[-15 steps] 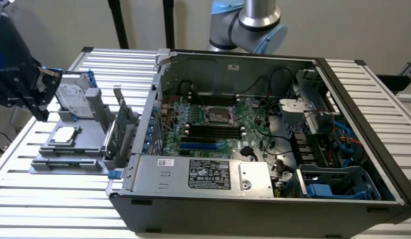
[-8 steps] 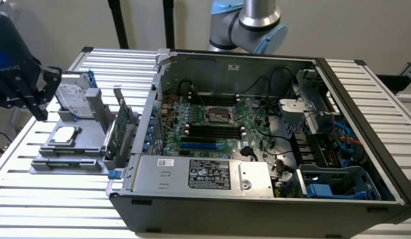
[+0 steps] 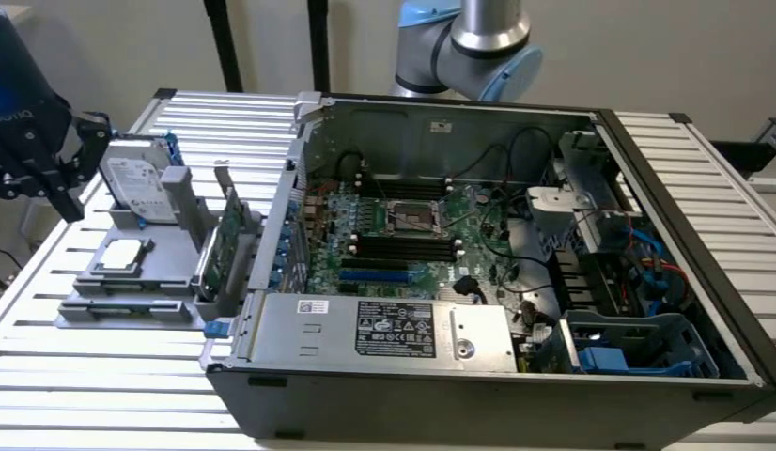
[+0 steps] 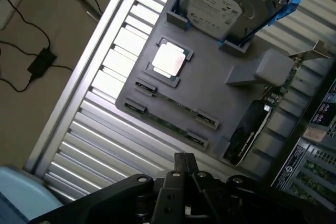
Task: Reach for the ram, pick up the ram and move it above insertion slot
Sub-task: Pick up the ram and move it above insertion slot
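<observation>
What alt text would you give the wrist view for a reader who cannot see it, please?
The gripper hangs above a gray fixture on a slatted table; the ram stands on edge in it, untouched. The fixture holds a processor chip, a hard drive and an expansion card.

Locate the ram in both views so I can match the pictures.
Exterior view: the ram stands on edge along the near edge of the grey holder, at the exterior view's left of the computer case.
Wrist view: the ram stands on edge along the holder's edge farthest from the hard drive.
Shared landmark: the silver hard drive, propped at the holder's opposite end.
</observation>
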{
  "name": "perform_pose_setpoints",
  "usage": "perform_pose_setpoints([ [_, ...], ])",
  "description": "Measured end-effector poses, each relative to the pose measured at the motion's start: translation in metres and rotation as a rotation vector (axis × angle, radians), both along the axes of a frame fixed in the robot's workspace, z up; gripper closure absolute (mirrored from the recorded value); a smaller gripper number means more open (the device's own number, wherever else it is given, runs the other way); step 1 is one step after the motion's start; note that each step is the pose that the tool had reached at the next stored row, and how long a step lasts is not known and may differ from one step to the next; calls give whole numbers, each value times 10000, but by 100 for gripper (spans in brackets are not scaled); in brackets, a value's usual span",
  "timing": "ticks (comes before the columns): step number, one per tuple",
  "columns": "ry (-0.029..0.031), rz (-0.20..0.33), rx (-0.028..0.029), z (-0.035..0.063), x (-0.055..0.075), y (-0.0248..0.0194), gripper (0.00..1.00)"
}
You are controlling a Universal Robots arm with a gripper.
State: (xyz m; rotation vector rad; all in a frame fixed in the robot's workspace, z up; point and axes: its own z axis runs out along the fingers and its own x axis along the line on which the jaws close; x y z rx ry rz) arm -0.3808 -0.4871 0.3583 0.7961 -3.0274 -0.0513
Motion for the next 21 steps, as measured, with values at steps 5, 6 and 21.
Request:
perform_pose_setpoints([
  [5, -3, 900, -25, 71, 0, 0, 89],
  [6, -5, 1091, -25, 70, -1, 0, 89],
  [21, -7, 3815, -26, -10, 0, 0, 89],
])
